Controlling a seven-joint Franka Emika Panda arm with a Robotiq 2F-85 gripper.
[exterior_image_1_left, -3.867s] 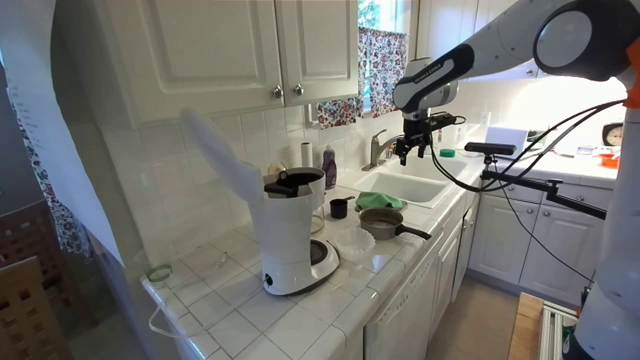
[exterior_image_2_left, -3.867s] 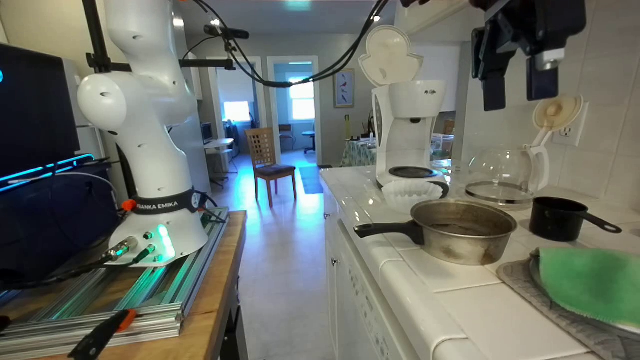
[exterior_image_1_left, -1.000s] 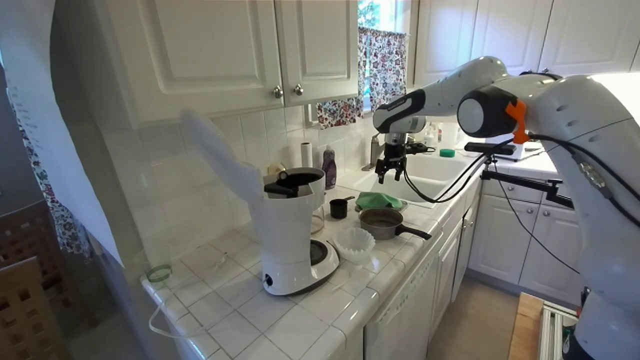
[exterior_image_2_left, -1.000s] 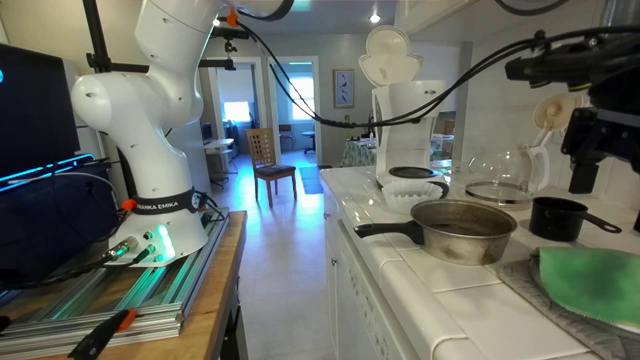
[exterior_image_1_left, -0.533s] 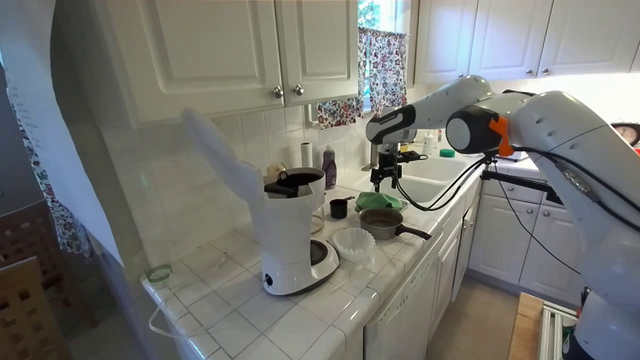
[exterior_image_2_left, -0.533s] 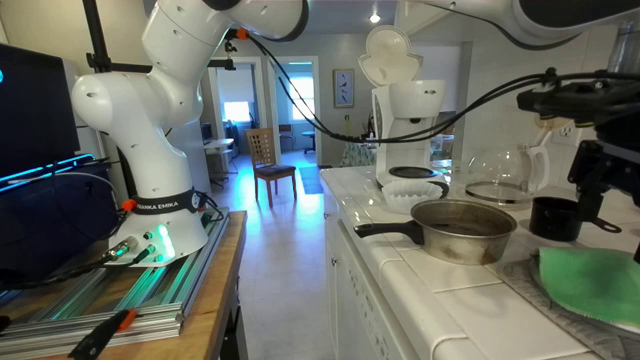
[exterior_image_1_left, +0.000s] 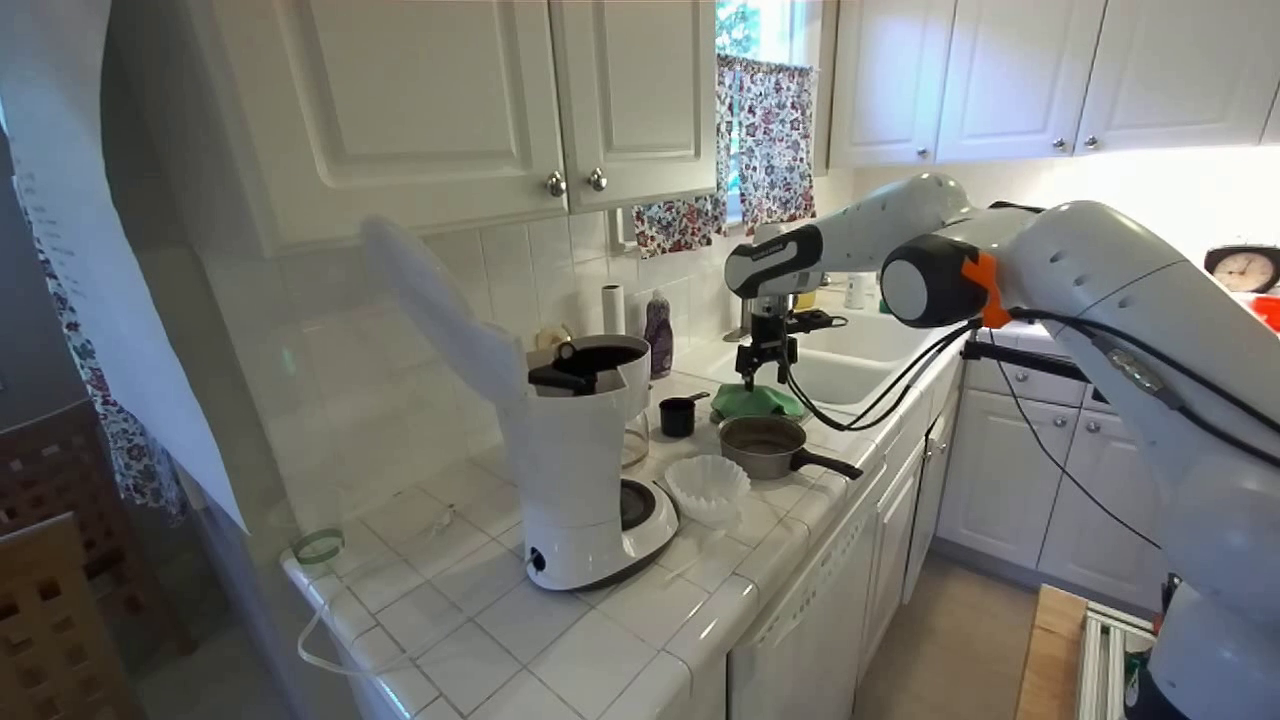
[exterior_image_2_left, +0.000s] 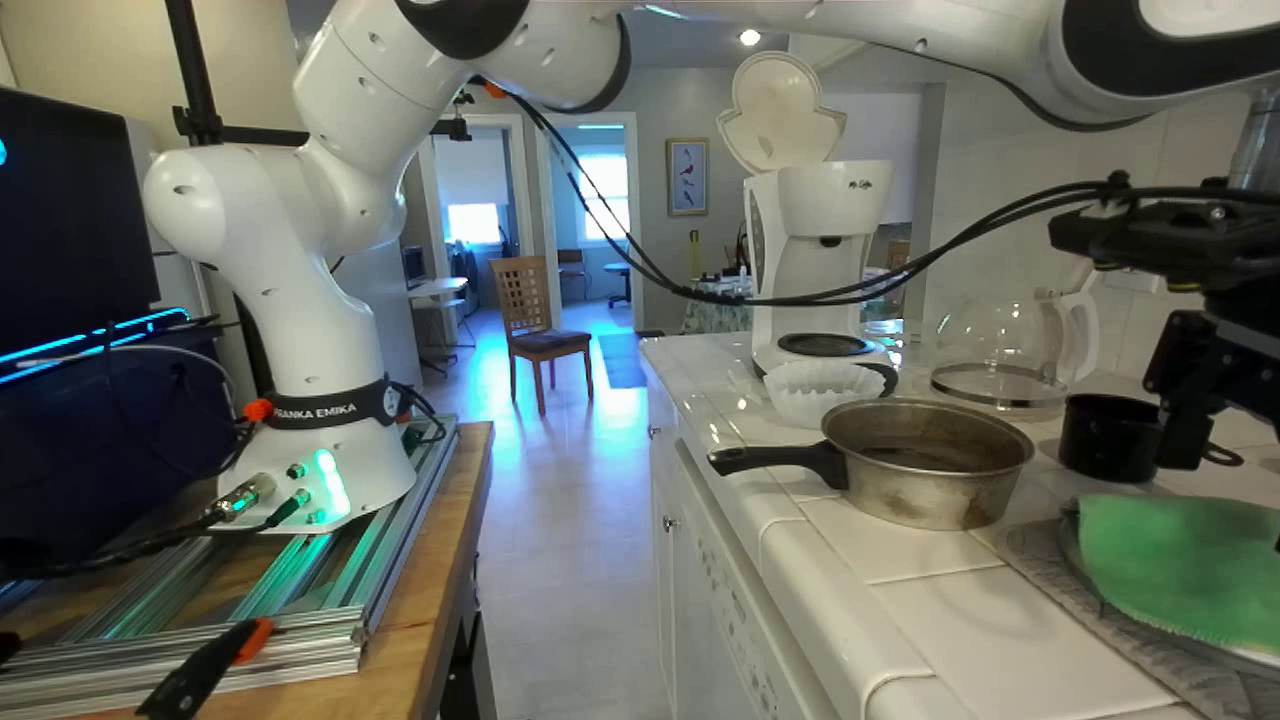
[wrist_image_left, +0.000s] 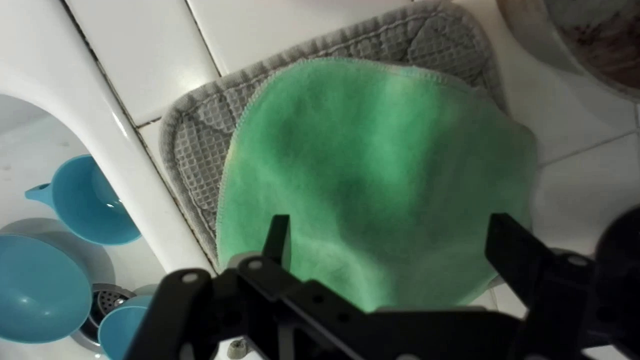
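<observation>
The pincer (wrist_image_left: 391, 235) stands over the green cloth (wrist_image_left: 380, 170), jaws spread wide and gripping nothing; whether its tips touch the fabric I cannot tell. The cloth lies across a dish (exterior_image_2_left: 1074, 556) on a gray mat (wrist_image_left: 197, 160) on the desk (exterior_image_1_left: 530, 610), between the sink (wrist_image_left: 130, 170) and the pan (exterior_image_2_left: 935, 490). (Whatever the dish may hold is covered.) Being roundish, and partly behind the pincer in the wrist view, the cloth hardly shows a long axis; its soft folds run roughly up and down there.

The sink holds three blue bowls (wrist_image_left: 40, 290) around the drain (wrist_image_left: 108, 302), one with its small spout (wrist_image_left: 40, 194) (or grip, it is hard to say) turned away from the cloth. The pan has a brown, stained bottom, and its handle (exterior_image_2_left: 785, 460) points at the desk's front edge. Near it stands a black cup (exterior_image_1_left: 677, 420), the inside too dark to read. On the pan's far side from the cloth, a white filter (exterior_image_1_left: 708, 488) opens upward, next to the coffee maker (exterior_image_1_left: 575, 490); that has its lid (exterior_image_1_left: 440, 290) raised and a black part (exterior_image_1_left: 562, 378) in its top. A clear carafe (exterior_image_2_left: 1000, 345) stands near the cup.
</observation>
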